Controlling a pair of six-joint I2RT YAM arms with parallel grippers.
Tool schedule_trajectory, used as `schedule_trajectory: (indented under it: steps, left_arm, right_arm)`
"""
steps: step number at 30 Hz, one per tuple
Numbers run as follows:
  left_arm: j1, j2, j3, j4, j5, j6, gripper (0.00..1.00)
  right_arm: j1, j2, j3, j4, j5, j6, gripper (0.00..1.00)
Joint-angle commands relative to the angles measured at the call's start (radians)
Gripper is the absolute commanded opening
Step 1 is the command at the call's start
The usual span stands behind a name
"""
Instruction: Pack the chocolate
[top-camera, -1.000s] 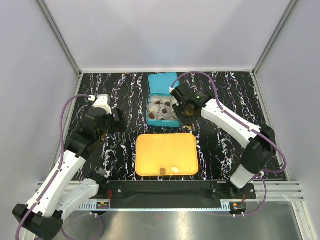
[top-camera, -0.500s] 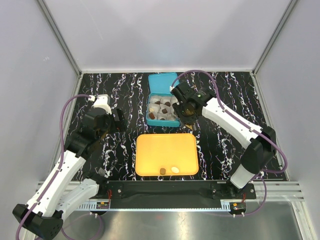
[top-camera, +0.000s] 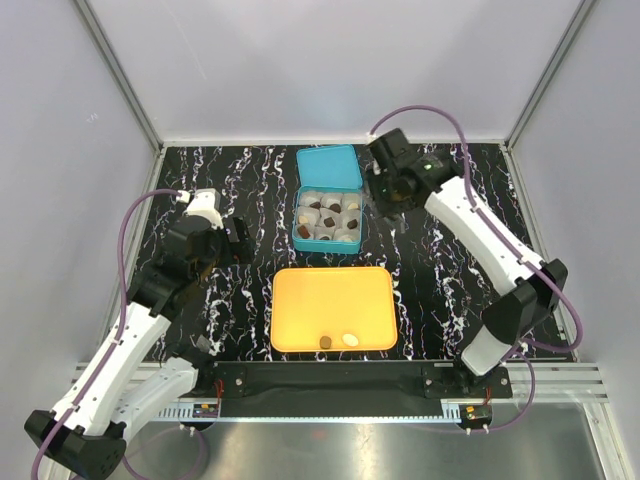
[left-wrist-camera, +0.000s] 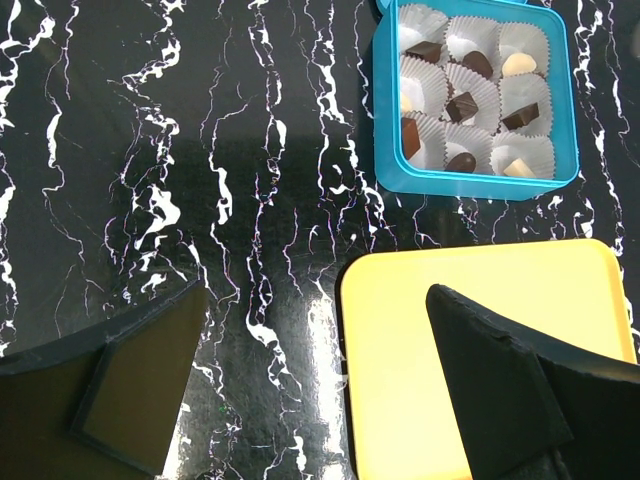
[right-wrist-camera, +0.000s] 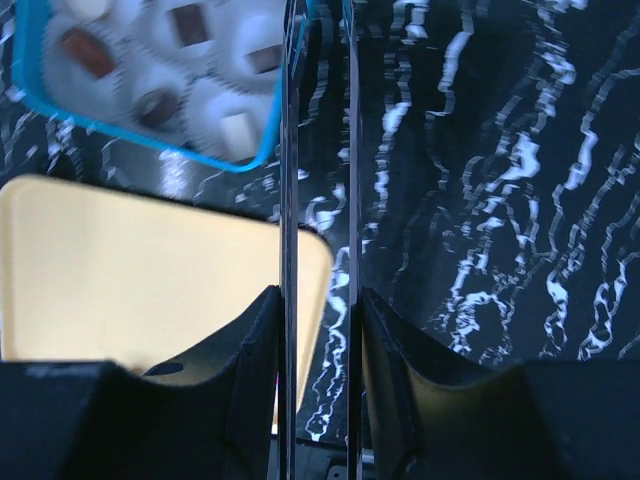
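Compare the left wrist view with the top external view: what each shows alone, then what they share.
Left wrist only: the left gripper, open, its fingers seen close from inside. Top external only: the right gripper, the box lid in full, a dark piece and a cream piece on the orange tray. Both: the teal box with chocolates in paper cups, the tray, the table.

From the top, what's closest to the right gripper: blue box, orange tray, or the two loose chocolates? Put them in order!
1. Blue box, just left of the right gripper.
2. Orange tray, farther toward the front.
3. Loose chocolates, at the tray's near edge.
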Motion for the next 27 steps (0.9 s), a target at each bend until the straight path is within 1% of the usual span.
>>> schedule_trajectory:
  steps: [1, 2, 4, 5, 9, 14, 18, 21, 24, 27]
  left_arm:
    - [0.004, -0.017, 0.03, 0.06, 0.023, 0.0, 0.99]
    - [0.004, -0.018, 0.03, 0.062, 0.025, 0.0, 0.99]
    - [0.004, -0.014, 0.03, 0.065, 0.037, 0.0, 0.99]
    - [0.004, -0.015, 0.031, 0.065, 0.04, 0.0, 0.99]
    - [0.004, -0.018, 0.03, 0.066, 0.04, 0.002, 0.99]
    - [0.004, -0.012, 0.031, 0.065, 0.043, 0.0, 0.99]
    - [0.004, -0.011, 0.03, 0.065, 0.051, 0.0, 0.99]
    - [0.004, -0.014, 0.027, 0.065, 0.051, 0.0, 0.99]
    - [0.004, -0.009, 0.027, 0.065, 0.053, 0.0, 0.99]
    - [0.004, -0.007, 0.028, 0.063, 0.059, 0.0, 0.99]
  right_arm:
    - [-0.128, 0.006, -0.013, 0.043, 0.051, 0.025, 0.41]
    - [-0.207, 0.006, -0.027, 0.063, 0.032, 0.03, 0.42]
    - [-0.275, 0.025, -0.07, 0.137, -0.005, 0.043, 0.43]
    - [-0.335, 0.034, -0.081, 0.157, 0.001, 0.049, 0.43]
    - [-0.43, 0.123, -0.102, 0.212, 0.044, 0.082, 0.43]
    - [-0.458, 0.166, -0.171, 0.376, 0.019, 0.076, 0.42]
    - [-0.461, 0.203, -0.225, 0.479, 0.019, 0.036, 0.46]
    - [-0.461, 0.218, -0.275, 0.544, -0.015, -0.027, 0.47]
    - [-0.463, 0.222, -0.3, 0.541, -0.071, -0.071, 0.51]
    - [-0.463, 0.236, -0.305, 0.522, -0.076, -0.098, 0.54]
